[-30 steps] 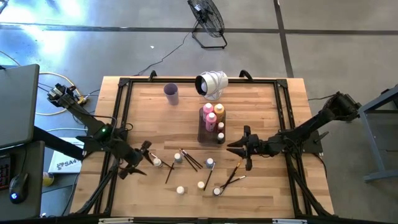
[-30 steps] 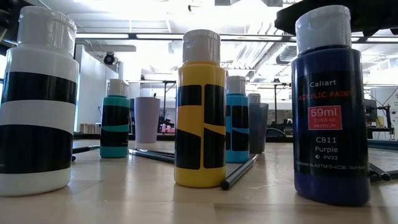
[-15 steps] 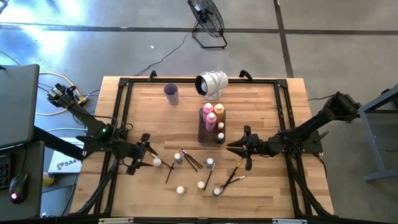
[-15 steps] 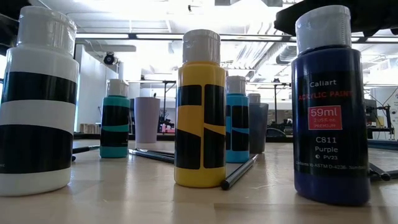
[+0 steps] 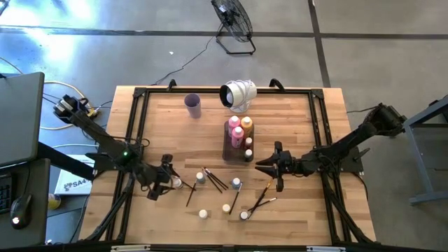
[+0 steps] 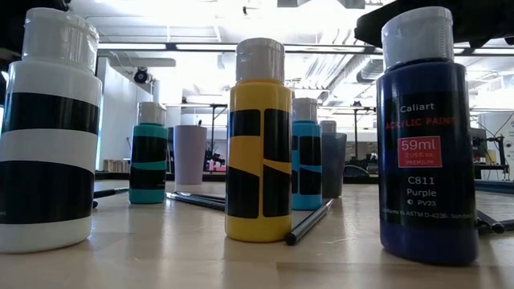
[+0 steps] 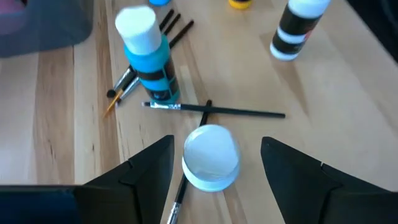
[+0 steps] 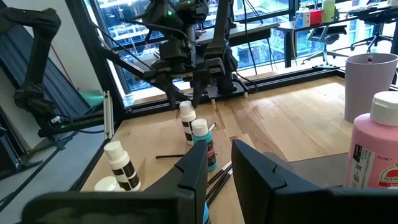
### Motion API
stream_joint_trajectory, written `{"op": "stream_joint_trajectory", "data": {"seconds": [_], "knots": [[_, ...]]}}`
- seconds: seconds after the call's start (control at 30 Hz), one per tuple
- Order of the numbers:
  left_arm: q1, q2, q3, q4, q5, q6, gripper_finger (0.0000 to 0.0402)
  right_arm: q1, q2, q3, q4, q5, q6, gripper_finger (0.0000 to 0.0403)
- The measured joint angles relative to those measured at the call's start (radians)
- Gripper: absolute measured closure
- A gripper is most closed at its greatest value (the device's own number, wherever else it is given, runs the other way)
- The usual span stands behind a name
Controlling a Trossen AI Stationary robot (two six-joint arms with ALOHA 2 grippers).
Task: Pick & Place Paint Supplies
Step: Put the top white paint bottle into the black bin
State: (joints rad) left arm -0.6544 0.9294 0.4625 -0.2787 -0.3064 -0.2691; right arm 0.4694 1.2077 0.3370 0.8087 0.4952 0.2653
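Observation:
My left gripper is open at the table's near left, tipped downward. Its fingers stand on either side of a white-capped paint bottle that stands upright on the wood, with a gap on each side. A teal bottle, a black-and-white bottle and thin dark paintbrushes lie beyond it. Pink and orange bottles stand in the dark tray. My right gripper hovers level by the tray's near end, its fingers a narrow gap apart with nothing between them.
A lilac cup and a white round device stand at the far edge. More small bottles and brushes are scattered over the near middle. A black frame borders the table. Bare wood shows at the far right.
My left gripper has sunk toward the white-capped bottle at the near left and rolled its wrist, so its open fingers now flank the bottle. The bottle has kept its place.

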Motion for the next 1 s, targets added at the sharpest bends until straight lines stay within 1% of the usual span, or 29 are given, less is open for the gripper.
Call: {"op": "stream_joint_trajectory", "data": {"seconds": [0.2,0.37,0.63,1.0], "knots": [[0.0,0.049,0.0,0.0,-0.002,-0.048,0.0164,0.0,0.0,0.0,-0.008,-0.004,0.0,0.0339],[0.0,0.064,0.0,0.002,-0.004,-0.058,0.0164,0.0,0.0,0.0,-0.015,-0.004,0.0,0.0339],[0.0,0.064,0.0,0.051,-0.021,-0.057,0.0164,0.0,0.0,0.0,-0.021,-0.004,0.0,0.0339],[0.0,0.064,0.0,0.048,-0.021,-0.054,0.0165,0.0,0.0,0.0,-0.027,-0.004,0.0,0.0339]]}}
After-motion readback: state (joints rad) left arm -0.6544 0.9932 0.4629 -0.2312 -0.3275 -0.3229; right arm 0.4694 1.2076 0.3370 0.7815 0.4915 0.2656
